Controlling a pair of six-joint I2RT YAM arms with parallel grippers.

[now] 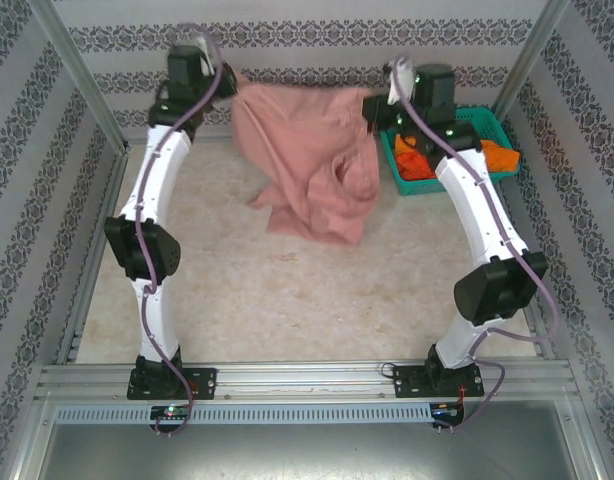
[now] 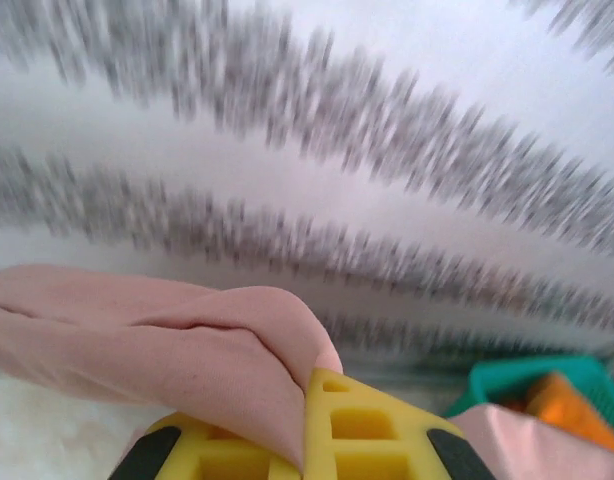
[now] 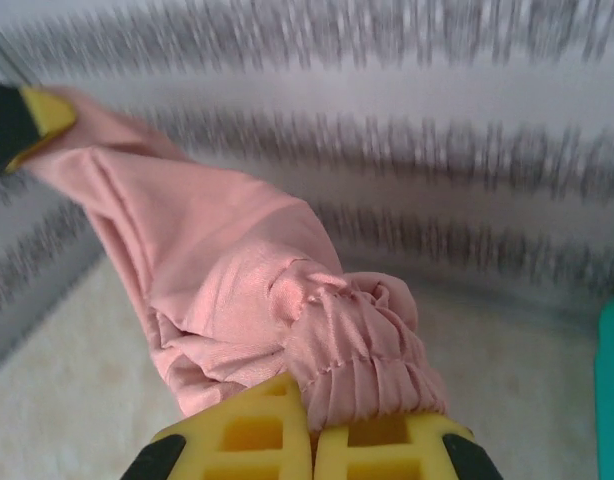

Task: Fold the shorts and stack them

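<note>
Holding pink shorts (image 1: pixel 305 165) aloft just left of basket (image 1: pixel 499 128), clear of its rim. Clamped tight on one top corner with left end effector (image 2: pixel 305 405), cloth bunched between yellow fingers (image 2: pixel 367 430). Pinched closed on a gathered elastic edge with right end effector (image 3: pixel 312 425), at the corner nearest the basket. Top edge stretched taut as the long axis, running straight leftward away from basket, roughly level. Below that, hanging in loose folds toward tabletop (image 1: pixel 237 290); contact at lower end unclear. Orange shorts (image 1: pixel 412 160) piled inside basket.
</note>
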